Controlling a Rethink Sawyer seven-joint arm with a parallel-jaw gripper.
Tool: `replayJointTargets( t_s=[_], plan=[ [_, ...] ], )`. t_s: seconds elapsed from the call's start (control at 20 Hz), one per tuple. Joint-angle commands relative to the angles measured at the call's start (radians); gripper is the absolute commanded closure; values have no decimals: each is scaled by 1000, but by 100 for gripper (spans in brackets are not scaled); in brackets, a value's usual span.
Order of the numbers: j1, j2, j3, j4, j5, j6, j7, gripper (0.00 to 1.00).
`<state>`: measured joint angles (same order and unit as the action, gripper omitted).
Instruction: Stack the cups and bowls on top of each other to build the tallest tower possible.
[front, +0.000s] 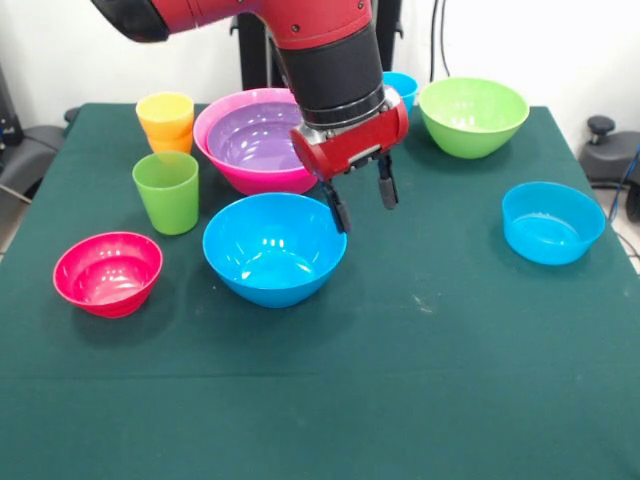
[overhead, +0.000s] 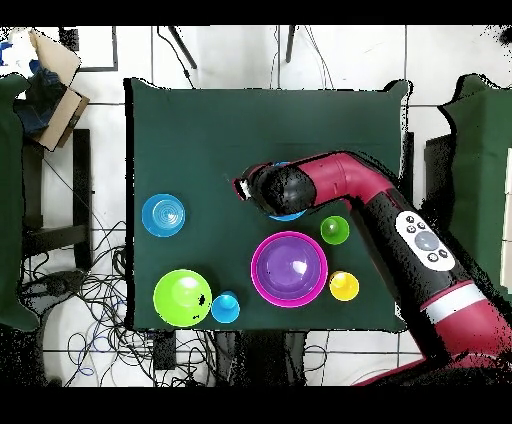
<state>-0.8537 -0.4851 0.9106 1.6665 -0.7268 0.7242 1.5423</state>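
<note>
So far little is stacked: going left to right, the red-pink bowl (front: 108, 272), green cup (front: 167, 191) and large blue bowl (front: 274, 247) stand loose, the yellow cup (front: 166, 115) sits on an orange one, the purple bowl (front: 254, 137) nests in the pink bowl (front: 215, 150), the gripper (front: 361, 203) hangs open and empty at the blue bowl's rim, and the light green bowl (front: 473, 116) and small light blue bowl (front: 552, 222) wait.
</note>
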Motion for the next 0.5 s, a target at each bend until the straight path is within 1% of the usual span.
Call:
replayJointTargets(
  t_s=[0.05,0.25,0.5],
  plan=[
    [6,45,-70,-38,-78,-58,-109,0],
    [-8,73,-70,-44,-83,-66,-127,0],
    [-16,84,-63,-47,-83,-68,-140,0]
  ],
)
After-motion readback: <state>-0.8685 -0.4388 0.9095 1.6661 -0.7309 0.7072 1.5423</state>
